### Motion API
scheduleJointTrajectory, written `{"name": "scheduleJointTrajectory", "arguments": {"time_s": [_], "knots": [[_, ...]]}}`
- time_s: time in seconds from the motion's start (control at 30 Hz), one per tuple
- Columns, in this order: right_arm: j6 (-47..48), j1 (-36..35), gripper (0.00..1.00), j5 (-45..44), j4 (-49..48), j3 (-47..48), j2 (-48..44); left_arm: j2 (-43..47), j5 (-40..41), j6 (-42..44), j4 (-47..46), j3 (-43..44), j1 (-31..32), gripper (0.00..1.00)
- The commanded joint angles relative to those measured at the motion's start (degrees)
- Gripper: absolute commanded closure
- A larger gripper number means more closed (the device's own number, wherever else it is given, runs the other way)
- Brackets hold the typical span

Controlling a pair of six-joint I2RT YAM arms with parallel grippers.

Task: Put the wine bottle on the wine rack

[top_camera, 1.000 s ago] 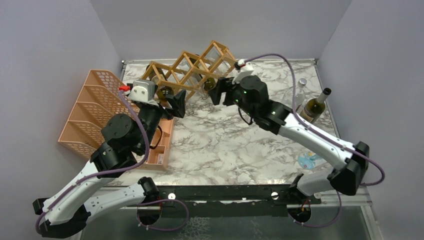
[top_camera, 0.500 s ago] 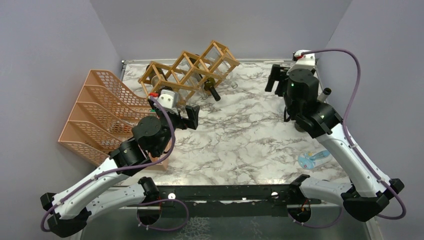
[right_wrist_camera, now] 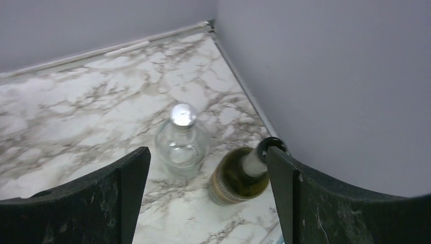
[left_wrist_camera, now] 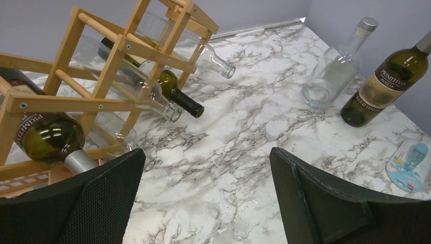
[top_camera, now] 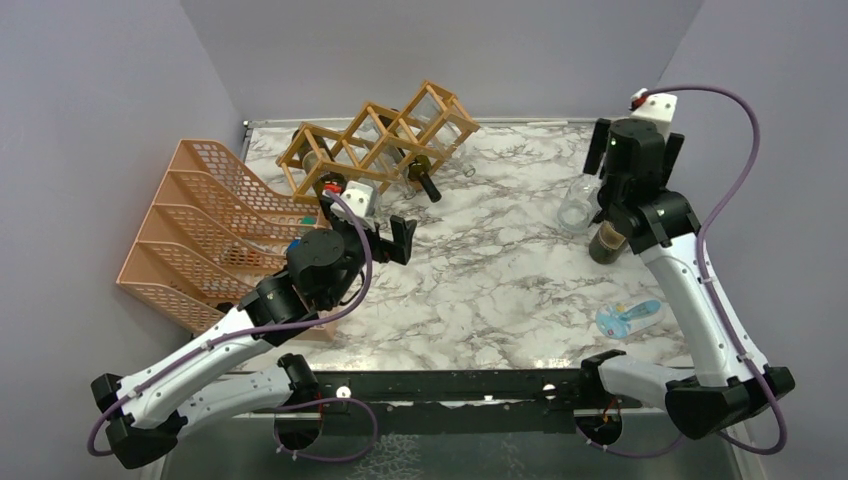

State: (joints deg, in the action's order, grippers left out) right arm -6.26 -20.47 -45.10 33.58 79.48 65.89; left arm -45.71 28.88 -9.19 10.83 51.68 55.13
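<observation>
Right gripper [right_wrist_camera: 207,168]: my jaws are wide apart with nothing between them, hanging above the 2 bottles in the far right corner.
Left gripper [left_wrist_camera: 207,152]: also spread open and empty, out over bare marble and facing the wine rack [left_wrist_camera: 89,103].
Wine bottle [right_wrist_camera: 239,178]: green glass with a tan label, upright on the table [top_camera: 480,290], close to the right wall and under my right finger [right_wrist_camera: 305,198].
Neighbour: a clear bottle [right_wrist_camera: 181,145] with a silver cap stands just beside it on the left. I cannot tell whether they touch.
Wine rack: at the far left of the table, well apart from the bottle. A dark bottle [left_wrist_camera: 178,96] pokes its neck out of 1 cell and a labelled one [left_wrist_camera: 48,137] lies in the nearest cell.
Handling: rigid glass, smooth and slick, and breakable. I judge it heavy for 2 fingers, and I cannot see how full it is.
Where to take hold: high on the body below the shoulder looks best to me, or the neck if the body is too wide for my opening. A neck grip will let the base swing.
Next: I need to shift right to centre on the neck, then drop.
Risk: my left finger could clip the clear bottle on the way down, and the wall crowds the other side.
</observation>
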Motion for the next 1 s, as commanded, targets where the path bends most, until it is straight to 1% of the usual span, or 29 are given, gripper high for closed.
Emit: {"name": "scheduleJointTrajectory", "arguments": {"time_s": [0.0, 0.13, 0.27, 0.33, 0.4, 0.5, 0.6, 0.73, 0.83, 0.87, 0.97], "knots": [[0.9, 9.5, 0.14, 3.5, -0.9, -0.6, 1.1, -0.7, -2.1, 0.1, -2.1, 0.9, 0.0, 0.01], [0.4, 13.1, 0.14, 4.1, -2.2, -2.1, 2.0, -1.5, -2.8, 0.2, -2.0, 1.2, 0.0, 0.01], [-3.3, 15.4, 0.14, 6.3, -2.0, -3.8, 3.2, -2.1, -3.6, 0.2, -2.0, 1.4, 0.0, 0.01], [-5.3, 16.8, 0.17, 5.9, -2.3, -5.4, 3.5, -2.5, -3.9, 0.2, -1.8, 1.7, 0.0, 0.01], [-7.2, 18.0, 0.21, 6.7, -2.4, -7.0, 3.3, -2.7, -4.1, 0.4, -1.6, 2.0, 0.0, 0.01], [-8.8, 18.4, 0.32, 6.8, -3.1, -9.5, 2.4, -3.0, -4.3, 0.7, -0.9, 2.5, 0.0, 0.01], [-8.8, 18.6, 0.41, 6.4, -5.0, -11.5, 1.7, -2.9, -4.3, 0.6, -1.0, 2.3, 0.0, 0.01], [-7.9, 18.8, 0.6, 6.1, -6.4, -12.3, 1.4, -2.5, -4.4, 0.2, -0.9, 1.9, 0.0, 0.01], [-6.3, 18.8, 0.81, 6.1, -7.1, -12.4, 1.0, -2.3, -4.3, 0.0, -0.8, 1.7, 0.0, 0.01], [-6.0, 18.8, 0.85, 6.3, -6.6, -12.0, 0.8, -2.3, -4.4, 0.0, -0.7, 1.7, 0.0, 0.01], [-5.8, 18.8, 0.94, 7.2, -4.2, -10.5, 0.2, -2.9, -4.7, 0.2, -0.8, 2.0, 0.0, 0.01]]}}
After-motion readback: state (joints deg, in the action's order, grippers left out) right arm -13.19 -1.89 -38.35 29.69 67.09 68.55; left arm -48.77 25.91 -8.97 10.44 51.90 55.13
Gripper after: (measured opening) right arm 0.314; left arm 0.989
